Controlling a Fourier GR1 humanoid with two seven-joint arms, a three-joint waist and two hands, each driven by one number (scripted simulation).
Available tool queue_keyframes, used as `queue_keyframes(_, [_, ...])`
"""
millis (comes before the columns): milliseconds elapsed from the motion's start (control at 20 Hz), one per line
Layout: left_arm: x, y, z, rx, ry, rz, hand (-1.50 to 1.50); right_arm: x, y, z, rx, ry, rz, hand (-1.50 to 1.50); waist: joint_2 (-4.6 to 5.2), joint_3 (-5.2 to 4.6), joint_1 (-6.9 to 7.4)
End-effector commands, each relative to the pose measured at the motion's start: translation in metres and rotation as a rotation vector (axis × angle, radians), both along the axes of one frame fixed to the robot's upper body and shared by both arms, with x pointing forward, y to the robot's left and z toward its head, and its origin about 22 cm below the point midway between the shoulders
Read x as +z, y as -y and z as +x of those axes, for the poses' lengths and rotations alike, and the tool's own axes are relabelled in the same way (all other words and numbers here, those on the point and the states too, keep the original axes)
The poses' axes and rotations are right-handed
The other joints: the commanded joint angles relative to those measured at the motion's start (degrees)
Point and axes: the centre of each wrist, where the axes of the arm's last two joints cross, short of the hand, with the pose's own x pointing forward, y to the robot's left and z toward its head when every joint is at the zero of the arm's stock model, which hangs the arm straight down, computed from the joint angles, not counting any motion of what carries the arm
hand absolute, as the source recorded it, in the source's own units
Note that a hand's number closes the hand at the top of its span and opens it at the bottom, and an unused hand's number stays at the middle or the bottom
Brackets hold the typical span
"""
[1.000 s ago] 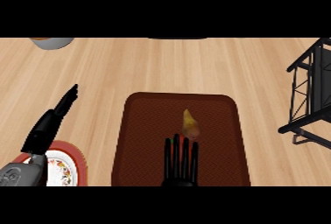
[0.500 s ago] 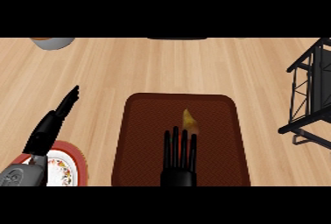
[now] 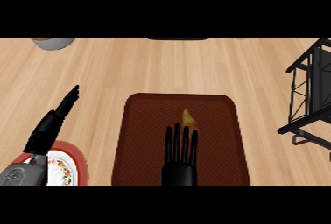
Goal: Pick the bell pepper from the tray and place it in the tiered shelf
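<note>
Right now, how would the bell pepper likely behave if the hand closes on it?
The bell pepper, mostly hidden under the right hand, shows a tapered yellow tip, so it may pivot or roll on the flat tray. It probably is light and stiff, possibly slippery.

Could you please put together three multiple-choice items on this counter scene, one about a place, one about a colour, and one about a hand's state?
1. Where is the bell pepper?
A. On the tray
B. On the shelf
C. On the plate

2. What colour is the tray?
A. White
B. Dark reddish brown
C. Blue

3. How is the right hand?
A. Curled round the pepper
B. Out of view
C. Fingers straight, above the tray

Answers:
1 A, the yellow pepper lies on the tray just past the fingertips.
2 B, its surface is dark reddish brown.
3 C, the fingers point straight toward the pepper, holding nothing.
</note>
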Motion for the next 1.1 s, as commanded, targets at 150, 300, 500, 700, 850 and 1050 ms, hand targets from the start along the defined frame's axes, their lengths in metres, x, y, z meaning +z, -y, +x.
queue_keyframes(150, [0.009,0.011,-0.008,0.003,-0.019,-0.022,0.00,-0.016,0.000,0.001,-0.097,-0.035,0.065,1.50,0.61,0.35,0.39])
queue_keyframes(300, [0.004,0.003,-0.003,0.000,-0.010,0.003,0.00,-0.011,0.002,0.019,-0.068,-0.048,0.082,1.50,0.71,0.33,0.14])
queue_keyframes(500, [0.003,0.002,-0.006,-0.003,-0.005,0.007,0.00,-0.024,0.009,0.026,-0.048,-0.053,0.020,1.50,0.68,0.33,0.11])
queue_keyframes(700, [0.001,-0.001,-0.006,0.001,-0.006,-0.016,0.00,0.031,0.050,0.070,-0.292,-0.342,0.470,1.50,1.74,0.50,-0.32])
queue_keyframes(850, [0.012,-0.005,0.002,0.007,0.031,-0.004,0.00,0.044,0.066,0.074,-0.352,-0.494,0.624,1.50,2.45,0.56,-0.71])
queue_keyframes(1050, [0.010,-0.001,-0.001,-0.010,0.017,-0.012,0.00,0.061,0.093,0.114,-0.414,-0.421,0.633,1.50,1.47,0.41,0.19])
